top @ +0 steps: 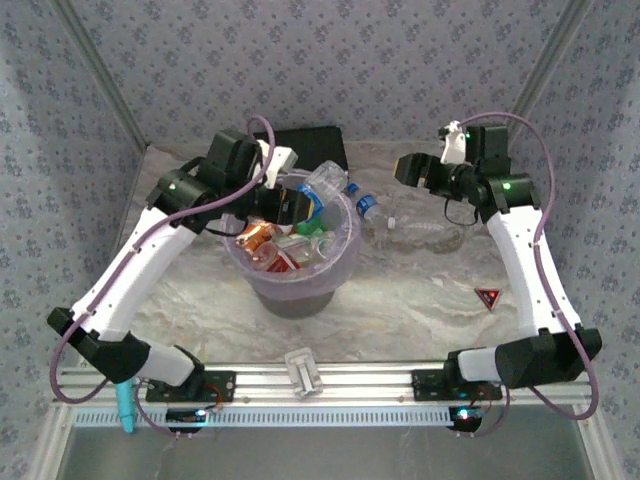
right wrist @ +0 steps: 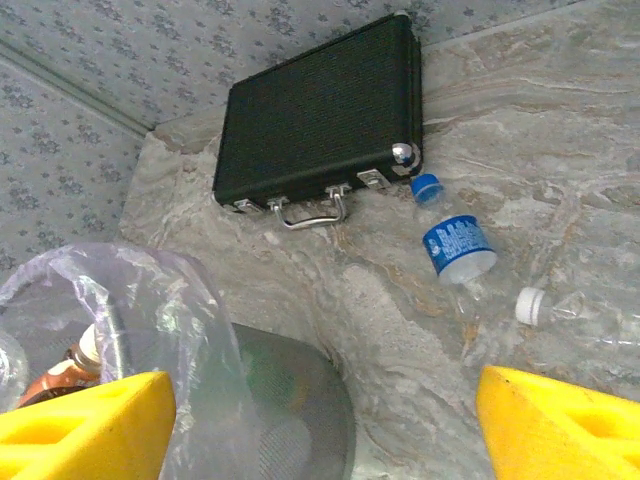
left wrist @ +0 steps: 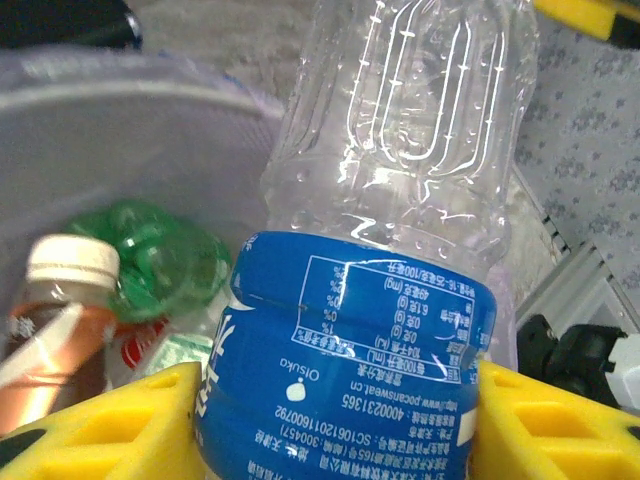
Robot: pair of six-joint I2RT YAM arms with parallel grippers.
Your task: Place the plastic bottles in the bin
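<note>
My left gripper (left wrist: 340, 405) is shut on a clear plastic bottle with a blue label (left wrist: 350, 330), its yellow fingers (left wrist: 110, 425) pressing both sides of the label. It holds that bottle (top: 322, 190) over the far rim of the bin (top: 345, 262), a grey bucket with a lavender bag. Several bottles lie inside, among them a green one (left wrist: 150, 255) and an amber one with a white cap (left wrist: 60, 310). My right gripper (right wrist: 320, 430) stands open above the table beside the bin (right wrist: 300, 400). A blue-capped bottle (right wrist: 452, 240) and a clear white-capped bottle (right wrist: 565, 305) lie on the table.
A flat black case (top: 318, 142) lies at the back behind the bin. A white clip-like block (top: 303, 372) sits at the near edge. A small red triangle mark (top: 488, 297) is on the table's right side. Patterned walls close in the back and sides.
</note>
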